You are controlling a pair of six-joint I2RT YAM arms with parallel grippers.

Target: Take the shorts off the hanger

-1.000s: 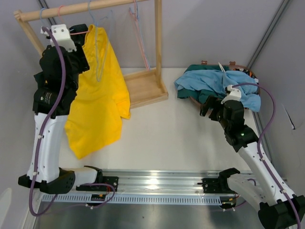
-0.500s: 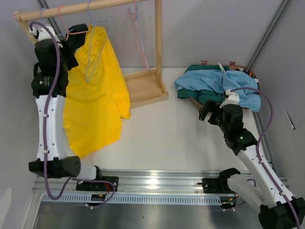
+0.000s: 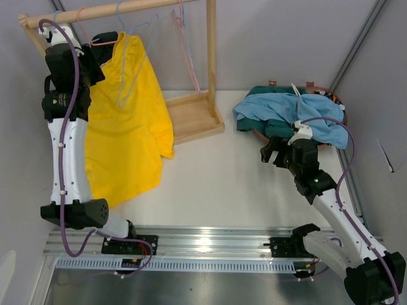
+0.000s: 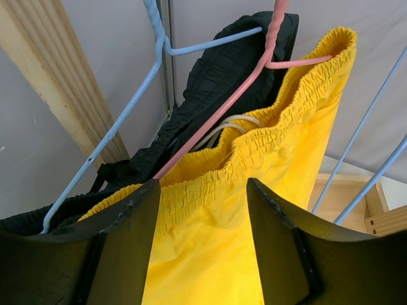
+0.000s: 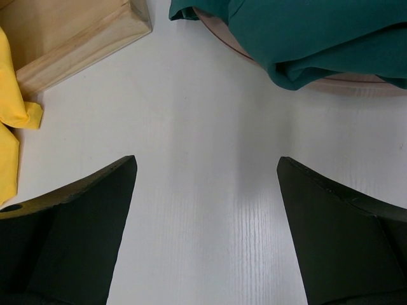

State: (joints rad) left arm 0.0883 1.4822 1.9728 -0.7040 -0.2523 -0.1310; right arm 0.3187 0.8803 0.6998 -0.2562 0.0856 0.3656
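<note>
Tabletop; left arm upright, fingers seemingly apart

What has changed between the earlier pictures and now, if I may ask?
The left gripper came down and moved left toward the left end of the rail, its arm straightening; its open jaws now face the yellow shorts. The right gripper drifted slightly left, away from the basket, jaws open. Nothing was gripped or released. The yellow shorts hang and the pile in the basket lies as before.
</note>
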